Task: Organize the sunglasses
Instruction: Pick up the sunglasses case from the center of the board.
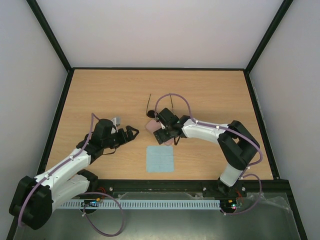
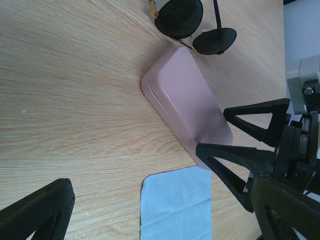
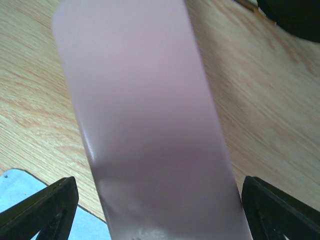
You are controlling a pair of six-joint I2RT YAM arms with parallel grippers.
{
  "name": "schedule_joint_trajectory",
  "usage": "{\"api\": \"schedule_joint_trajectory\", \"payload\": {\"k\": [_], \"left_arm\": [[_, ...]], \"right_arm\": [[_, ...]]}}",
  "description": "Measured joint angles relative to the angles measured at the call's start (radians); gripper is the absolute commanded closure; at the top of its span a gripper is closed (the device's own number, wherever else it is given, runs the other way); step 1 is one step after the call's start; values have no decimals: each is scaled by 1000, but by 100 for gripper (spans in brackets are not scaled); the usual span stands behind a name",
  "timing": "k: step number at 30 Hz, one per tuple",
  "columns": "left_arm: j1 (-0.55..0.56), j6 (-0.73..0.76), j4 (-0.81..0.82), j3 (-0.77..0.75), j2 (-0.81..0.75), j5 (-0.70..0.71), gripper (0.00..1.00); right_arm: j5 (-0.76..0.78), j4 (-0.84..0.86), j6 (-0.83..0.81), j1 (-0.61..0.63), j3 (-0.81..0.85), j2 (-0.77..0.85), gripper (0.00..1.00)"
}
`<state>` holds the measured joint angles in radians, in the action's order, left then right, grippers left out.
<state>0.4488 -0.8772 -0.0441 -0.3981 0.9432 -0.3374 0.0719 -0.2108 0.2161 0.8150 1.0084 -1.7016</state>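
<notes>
Now both sets of jaws are spread wide: my right jaws straddle the pink case [image 2: 187, 102], my left jaws hang empty. Sunglasses [image 2: 180, 17] lie on the counter [image 2: 75, 100] just beside the case, temples unfolded. They look light, thin-wired and fragile; I'd grip the bridge, not the lenses.

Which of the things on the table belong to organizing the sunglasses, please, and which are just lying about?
For the job:
- round dark-lensed, thin wire-framed sunglasses
- probably the pink rounded-rectangle hard case, which the open right gripper straddles

Apparently just lying about:
- light blue square cloth, flat beside the case
</notes>
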Motion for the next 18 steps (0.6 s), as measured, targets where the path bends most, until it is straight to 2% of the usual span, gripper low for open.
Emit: {"api": "schedule_joint_trajectory", "payload": {"k": [10, 18], "left_arm": [[0, 1, 1, 0, -11, -2, 0], [0, 1, 1, 1, -11, -3, 0]], "right_arm": [[96, -60, -37, 39, 78, -53, 7], [106, -76, -53, 39, 78, -69, 18]]}}
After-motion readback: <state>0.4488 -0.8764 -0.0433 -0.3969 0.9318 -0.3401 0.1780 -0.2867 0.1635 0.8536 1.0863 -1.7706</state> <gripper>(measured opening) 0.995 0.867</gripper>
